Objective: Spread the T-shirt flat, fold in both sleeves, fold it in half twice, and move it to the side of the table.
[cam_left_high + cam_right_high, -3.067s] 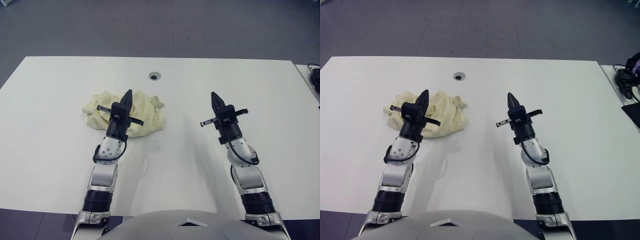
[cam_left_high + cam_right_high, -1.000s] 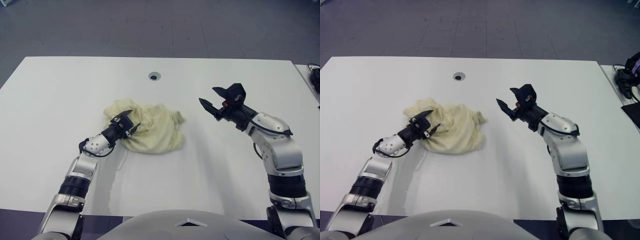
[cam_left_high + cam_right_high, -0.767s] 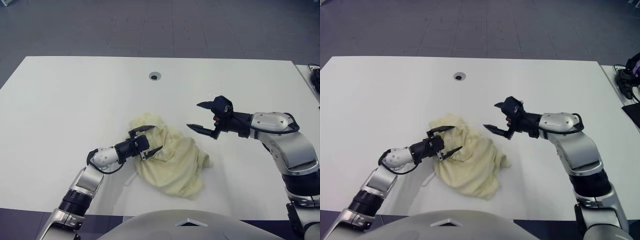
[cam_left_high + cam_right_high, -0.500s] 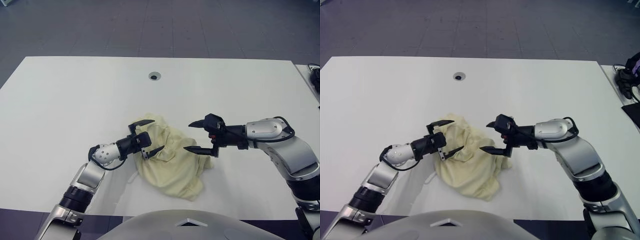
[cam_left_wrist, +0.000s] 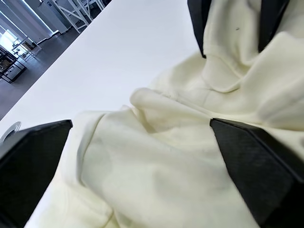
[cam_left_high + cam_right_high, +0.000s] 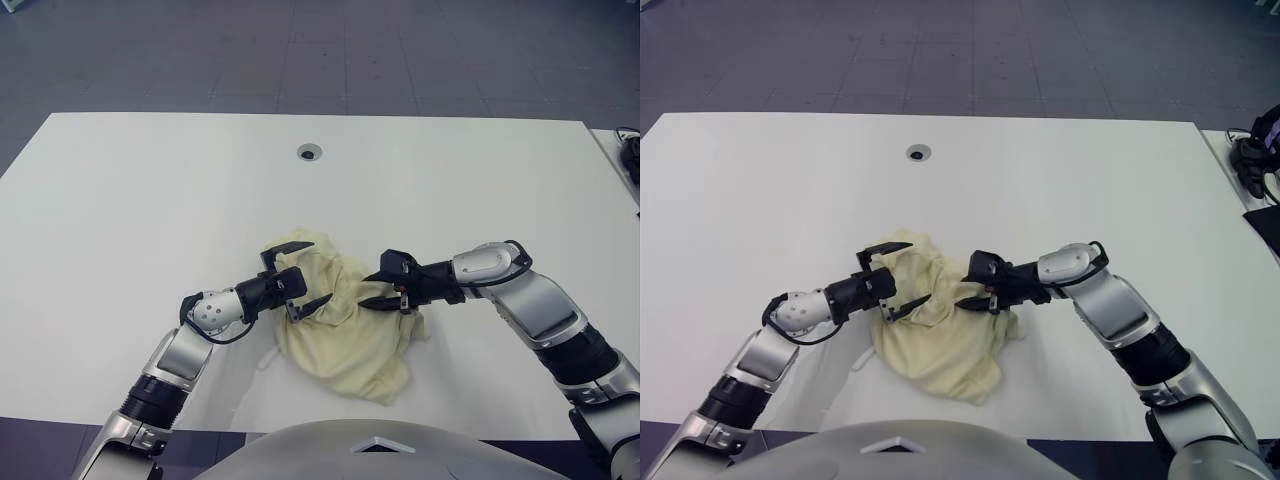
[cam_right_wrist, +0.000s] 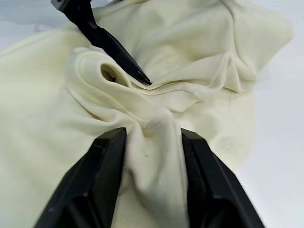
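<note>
The white table (image 6: 120,180) takes up most of the head view. On it, near the front edge and a little toward the middle, lies the pale yellow T-shirt (image 6: 345,335). It is crumpled into a heap with many folds, not spread flat, and one part reaches toward the table's front edge.

The left gripper (image 6: 318,270) comes in from the robot's left side and stands at the left part of the heap. Its two fingers are spread wide apart (one fingertip is above the cloth, the other is low against it), and a hump of fabric sits between them without being pinched.

The right gripper (image 7: 152,142) comes in from the right and meets the shirt at its upper right part, close to the left gripper. Its fingers (image 7: 102,180) are drawn near each other with a raised ridge of cloth between them. The ridge touches both fingers, so it seems to be held, though how firmly is hard to see.

Well behind the shirt, a small round cable hole (image 6: 310,152) is set in the table.
</note>
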Robot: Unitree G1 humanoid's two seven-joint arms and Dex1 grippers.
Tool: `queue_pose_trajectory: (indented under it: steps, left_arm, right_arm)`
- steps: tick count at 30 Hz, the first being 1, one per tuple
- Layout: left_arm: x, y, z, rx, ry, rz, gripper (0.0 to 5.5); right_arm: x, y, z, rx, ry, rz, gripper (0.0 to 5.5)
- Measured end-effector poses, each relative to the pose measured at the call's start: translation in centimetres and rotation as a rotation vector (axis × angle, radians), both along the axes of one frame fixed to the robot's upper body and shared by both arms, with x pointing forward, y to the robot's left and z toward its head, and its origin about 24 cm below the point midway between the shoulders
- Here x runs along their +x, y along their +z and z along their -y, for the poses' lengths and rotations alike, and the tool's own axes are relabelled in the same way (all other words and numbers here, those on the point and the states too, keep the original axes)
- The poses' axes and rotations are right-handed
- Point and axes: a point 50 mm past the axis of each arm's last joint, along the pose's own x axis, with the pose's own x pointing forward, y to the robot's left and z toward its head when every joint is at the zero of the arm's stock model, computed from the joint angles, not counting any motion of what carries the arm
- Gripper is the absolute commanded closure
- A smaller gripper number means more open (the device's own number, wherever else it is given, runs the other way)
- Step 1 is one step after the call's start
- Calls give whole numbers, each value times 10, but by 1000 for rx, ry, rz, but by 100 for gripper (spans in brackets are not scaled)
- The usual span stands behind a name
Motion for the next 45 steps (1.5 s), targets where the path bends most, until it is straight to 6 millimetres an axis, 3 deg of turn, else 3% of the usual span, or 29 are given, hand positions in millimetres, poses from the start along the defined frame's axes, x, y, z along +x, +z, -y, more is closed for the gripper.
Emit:
queue_pose_trajectory:
  steps: [7,13,21,30,37,45]
  left_arm:
    - [2,8,-27,30,114,15,10]
    - [4,19,-39,2,171,28,10]
    - [7,24,-39,-11,171,40,10]
    - [5,20,-26,-38,137,25,10]
    - [4,20,-25,-38,131,24,10]
    - [4,17,-26,-30,135,13,10]
  right_arm:
    - [-14,29,-1,26,112,30,539]
    - [-19,32,6,-20,123,55,547]
    - [4,31,-2,64,-6,119,422]
    - [20,7,-8,-4,3,75,289]
    - [21,-5,-10,-44,48,1,403]
    - [18,-1,-10,-74,93,27,536]
